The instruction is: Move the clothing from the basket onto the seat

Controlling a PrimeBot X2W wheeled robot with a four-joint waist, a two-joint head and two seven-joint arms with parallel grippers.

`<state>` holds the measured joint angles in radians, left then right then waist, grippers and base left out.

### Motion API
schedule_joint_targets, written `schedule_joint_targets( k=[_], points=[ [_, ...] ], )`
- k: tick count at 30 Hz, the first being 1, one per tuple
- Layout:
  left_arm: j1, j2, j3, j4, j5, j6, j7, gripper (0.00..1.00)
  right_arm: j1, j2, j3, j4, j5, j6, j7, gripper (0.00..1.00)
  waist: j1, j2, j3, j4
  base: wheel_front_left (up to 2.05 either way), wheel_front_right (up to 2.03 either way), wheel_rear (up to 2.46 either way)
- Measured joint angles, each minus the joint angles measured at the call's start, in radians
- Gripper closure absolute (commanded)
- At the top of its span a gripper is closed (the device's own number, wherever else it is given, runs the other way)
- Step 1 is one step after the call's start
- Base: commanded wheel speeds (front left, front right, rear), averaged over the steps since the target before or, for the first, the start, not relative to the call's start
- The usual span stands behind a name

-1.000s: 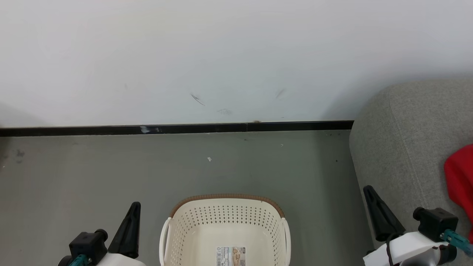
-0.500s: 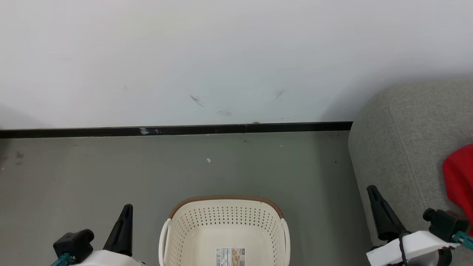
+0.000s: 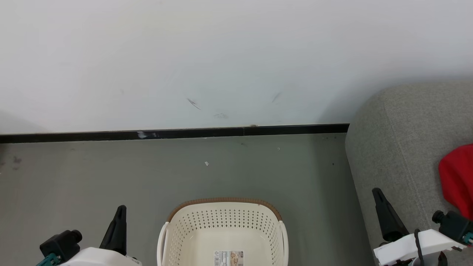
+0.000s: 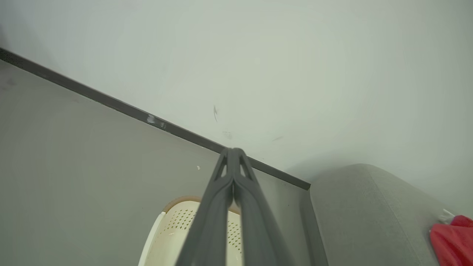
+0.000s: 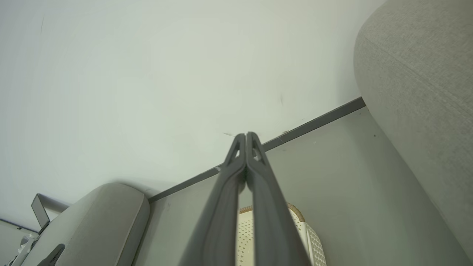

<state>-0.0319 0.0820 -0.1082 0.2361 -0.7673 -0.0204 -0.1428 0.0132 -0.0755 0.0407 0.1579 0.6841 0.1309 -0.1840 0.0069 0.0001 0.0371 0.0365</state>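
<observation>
Red garment [image 3: 456,177], right edge, on grey sofa [image 3: 399,147]: up-right of my right gripper [image 3: 377,194], the nearer arm. Basket [image 3: 221,218] lower centre; left gripper [image 3: 121,210] lower left. Both clenched, empty.

From the head, looking down from up high at the basket [image 3: 221,218], grey floor [image 3: 92,177] and white wall [image 3: 221,55]. From each wrist, low down and tilted, facing the same wall, basket and grey sofa [image 3: 406,147].
</observation>
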Motion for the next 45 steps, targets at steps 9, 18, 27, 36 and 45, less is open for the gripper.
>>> schedule_joint_targets(
  k=[9,18,27,36,45],
  points=[
    [-0.001,-0.008,0.022,0.000,-0.105,-0.001,0.031,1.00,-0.001,-0.002,-0.013,0.012,0.126,0.000,0.030,1.00,0.0019,0.0000,-0.010,-0.005,0.00,0.00,0.00],
    [-0.002,-0.013,0.045,0.000,-0.208,-0.010,0.064,1.00,-0.003,-0.006,-0.023,0.023,0.252,0.000,0.060,1.00,0.0003,0.0000,-0.016,-0.009,0.00,0.00,0.00],
    [-0.003,-0.018,0.069,0.000,-0.314,-0.019,0.098,1.00,-0.022,-0.012,-0.031,0.041,0.378,0.000,0.082,1.00,-0.0037,0.0000,-0.018,-0.014,0.00,0.00,0.00],
    [-0.004,-0.023,0.096,0.000,-0.430,-0.028,0.132,1.00,-0.024,-0.016,-0.040,0.055,0.517,0.000,0.115,1.00,-0.0058,0.0000,-0.020,-0.019,0.00,0.00,0.00],
    [-0.017,-0.029,0.119,0.001,-0.532,-0.037,0.161,1.00,-0.044,-0.019,-0.052,0.073,0.642,0.000,0.138,1.00,-0.0062,0.0000,-0.024,-0.024,0.00,0.00,0.00]
  ],
)
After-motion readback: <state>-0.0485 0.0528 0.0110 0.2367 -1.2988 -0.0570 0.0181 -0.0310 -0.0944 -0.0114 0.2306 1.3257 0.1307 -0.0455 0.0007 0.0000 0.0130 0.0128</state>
